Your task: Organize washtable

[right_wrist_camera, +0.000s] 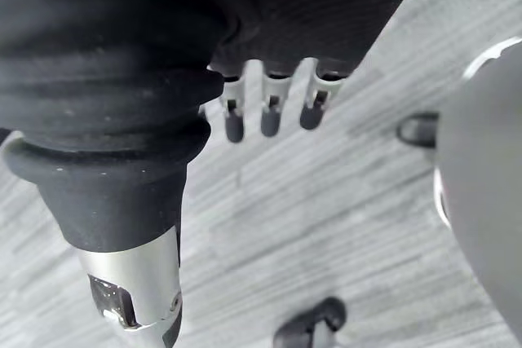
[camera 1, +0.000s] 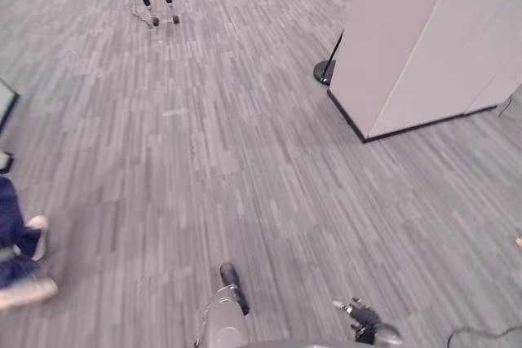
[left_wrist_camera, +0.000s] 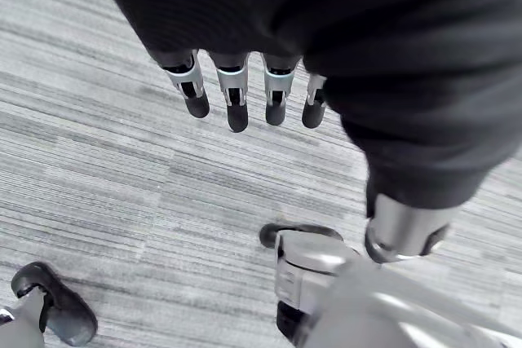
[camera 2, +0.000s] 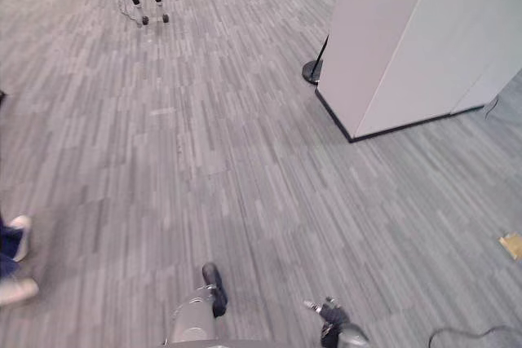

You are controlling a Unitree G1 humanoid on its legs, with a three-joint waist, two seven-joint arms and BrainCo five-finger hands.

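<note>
Wrist views: 2 robot hands, left robot hand (left_wrist_camera: 236,91), right robot hand (right_wrist_camera: 269,107), both relaxed, holding nothing.

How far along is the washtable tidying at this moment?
No stage can be judged: the head views look down on grey carpet beside a white cabinet. The left hand and right hand hang open over the floor, holding nothing. A person's shoes stand nearby.

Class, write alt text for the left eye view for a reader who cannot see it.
Grey striped carpet floor stretches ahead, with a pale cabinet at upper right. A person's shoes show at the left edge, and the robot's left hand and right hand hang low.
</note>
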